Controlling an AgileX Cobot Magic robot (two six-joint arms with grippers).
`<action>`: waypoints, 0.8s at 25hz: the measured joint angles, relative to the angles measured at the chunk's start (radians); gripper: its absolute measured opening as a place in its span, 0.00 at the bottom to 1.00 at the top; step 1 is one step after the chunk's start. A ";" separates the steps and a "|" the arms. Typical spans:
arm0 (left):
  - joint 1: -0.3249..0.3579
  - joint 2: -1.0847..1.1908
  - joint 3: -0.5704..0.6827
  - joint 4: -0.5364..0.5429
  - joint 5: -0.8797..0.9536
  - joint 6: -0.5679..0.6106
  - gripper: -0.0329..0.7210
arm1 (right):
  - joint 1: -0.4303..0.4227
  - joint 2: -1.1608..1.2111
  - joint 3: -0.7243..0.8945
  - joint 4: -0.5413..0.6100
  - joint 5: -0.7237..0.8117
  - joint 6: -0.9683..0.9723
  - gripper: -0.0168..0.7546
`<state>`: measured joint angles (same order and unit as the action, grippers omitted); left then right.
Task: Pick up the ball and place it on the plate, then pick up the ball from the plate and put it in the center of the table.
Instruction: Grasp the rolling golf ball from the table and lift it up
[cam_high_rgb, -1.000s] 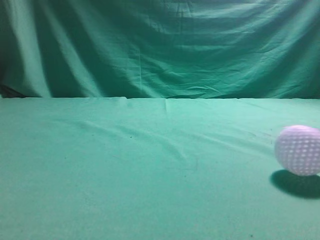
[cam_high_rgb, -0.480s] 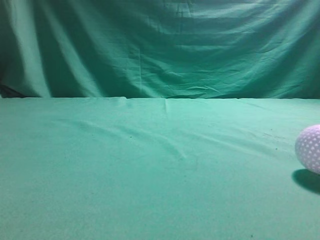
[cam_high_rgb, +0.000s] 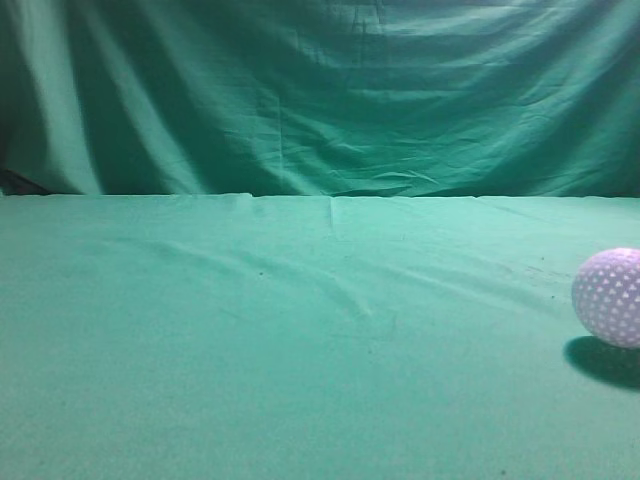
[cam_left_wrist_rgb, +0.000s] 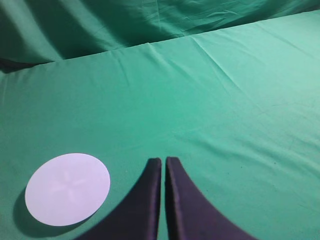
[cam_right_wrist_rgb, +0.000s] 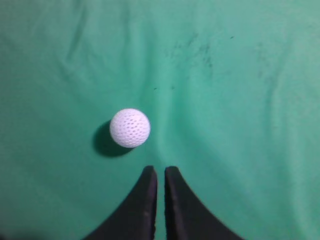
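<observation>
The white dimpled ball (cam_high_rgb: 609, 297) lies loose on the green table (cam_high_rgb: 300, 350) at the far right edge of the exterior view. In the right wrist view the ball (cam_right_wrist_rgb: 130, 127) lies ahead and a little left of my right gripper (cam_right_wrist_rgb: 160, 171), which is shut and empty, apart from the ball. In the left wrist view the round white plate (cam_left_wrist_rgb: 67, 188) lies flat on the cloth to the left of my left gripper (cam_left_wrist_rgb: 163, 161), which is shut and empty. Neither gripper shows in the exterior view.
A draped green backdrop (cam_high_rgb: 320, 95) hangs behind the table's far edge. The green cloth (cam_right_wrist_rgb: 240, 75) has slight wrinkles and a few dark specks. The backdrop also shows in the left wrist view (cam_left_wrist_rgb: 100, 25).
The ball rolled right towards the frame edge, then came back a little to the left. Nothing else has changed.
</observation>
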<state>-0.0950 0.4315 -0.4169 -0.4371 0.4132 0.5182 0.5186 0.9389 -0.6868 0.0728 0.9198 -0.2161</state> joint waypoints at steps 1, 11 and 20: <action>0.000 0.000 0.000 0.000 0.000 0.000 0.04 | 0.031 0.035 0.000 -0.005 -0.004 0.010 0.09; 0.000 0.000 0.000 0.000 -0.002 0.002 0.04 | 0.108 0.377 -0.049 -0.031 -0.076 0.029 0.63; -0.002 0.000 0.000 0.002 -0.002 0.002 0.04 | 0.108 0.556 -0.071 -0.003 -0.173 0.029 0.85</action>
<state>-0.0972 0.4315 -0.4169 -0.4352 0.4115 0.5205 0.6270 1.4944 -0.7577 0.0698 0.7471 -0.1867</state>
